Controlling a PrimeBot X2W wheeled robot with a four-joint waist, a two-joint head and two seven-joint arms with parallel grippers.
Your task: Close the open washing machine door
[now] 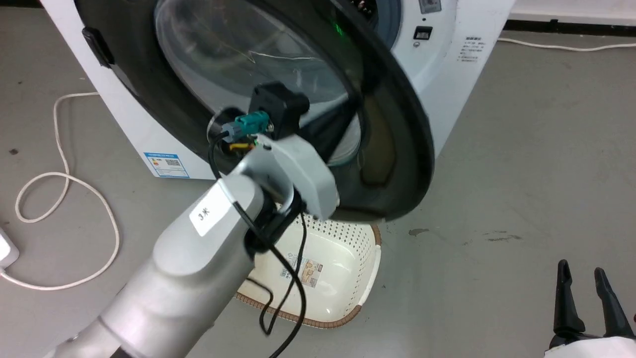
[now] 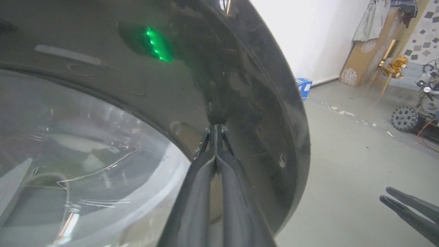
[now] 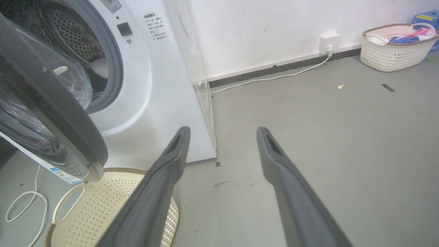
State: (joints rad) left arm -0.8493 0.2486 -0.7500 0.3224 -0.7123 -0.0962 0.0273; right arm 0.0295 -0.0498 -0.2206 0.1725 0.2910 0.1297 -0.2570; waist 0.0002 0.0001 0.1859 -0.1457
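Two long dark fingers of the left gripper point(image 2: 216, 131) lie pressed together with nothing between them. In the left wrist view their tips touch the glossy black ring of the large round washing machine door point(image 2: 260, 89), just right of its bulging clear glass window point(image 2: 85, 144). A green glint sits on the black ring in the upper middle of that frame.

In the head view the silver-grey left arm point(image 1: 198, 258) rises from the lower left and its wrist covers the door's lower middle, and the dark fingers reach up and right from it across the door. The door stands swung out from the white boxy front-loading washing machine point(image 1: 449, 84) across the top of the frame. In the right wrist view a gap shows between the door at the left edge and the grey-ringed perforated steel drum point(image 3: 73, 31) at the upper left.

Below the door's lower edge a cream perforated plastic laundry basket with a brown rim point(image 1: 370, 263) lies on the grey floor. A white cable point(image 1: 62, 199) loops over the floor at the left.

At the lower right of the head view the right gripper point(image 1: 580, 267) is held over bare floor, well apart from the door. Its fingers are spread wide and empty, as the right wrist view shows.
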